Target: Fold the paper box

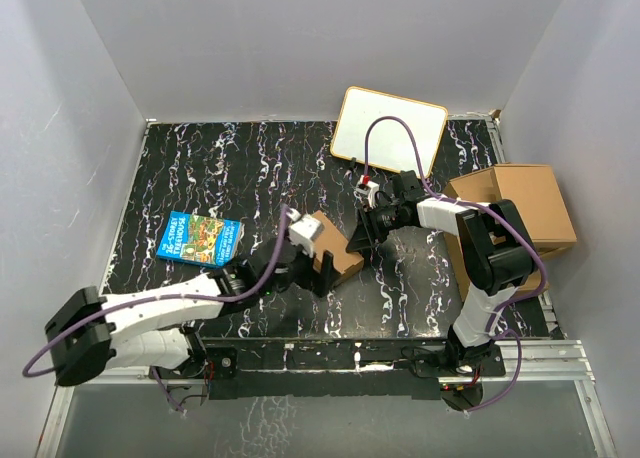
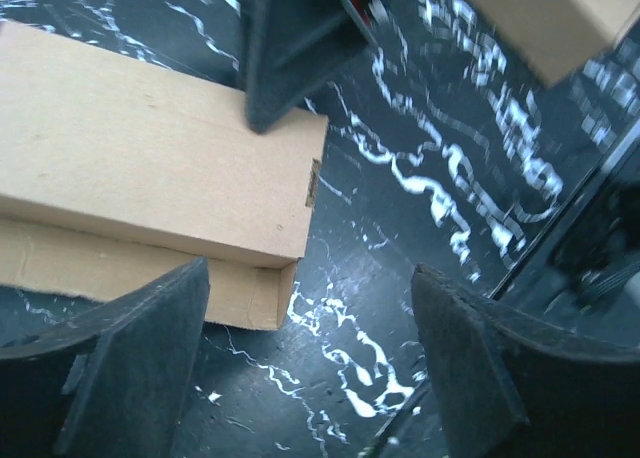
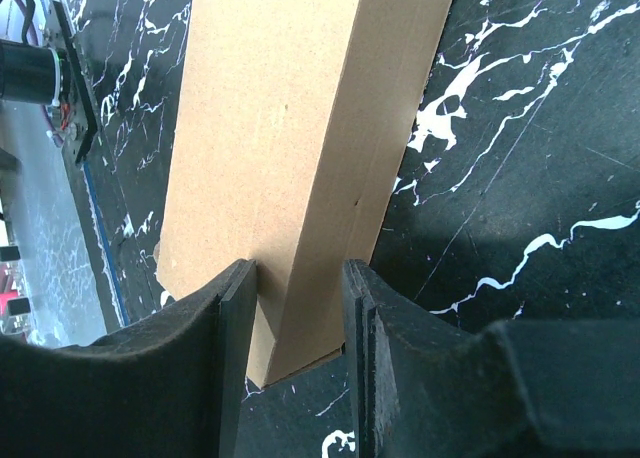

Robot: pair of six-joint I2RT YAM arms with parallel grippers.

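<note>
Pinching the box [image 1: 338,246], lying right of the book [image 1: 200,238], with my right gripper [image 3: 298,288] while the left gripper [image 2: 310,293] gapes open on its book side, I judge folding unfinished; next the left must work on that open side while the right keeps its hold.

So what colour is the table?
The table is black with squiggly white streaks, like marble. The top view shows it best.

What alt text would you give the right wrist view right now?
The right tool is closed on one end of the paper box, pinching the plain brown cardboard from both sides. The box stretches away across the black, white-veined table.
</note>
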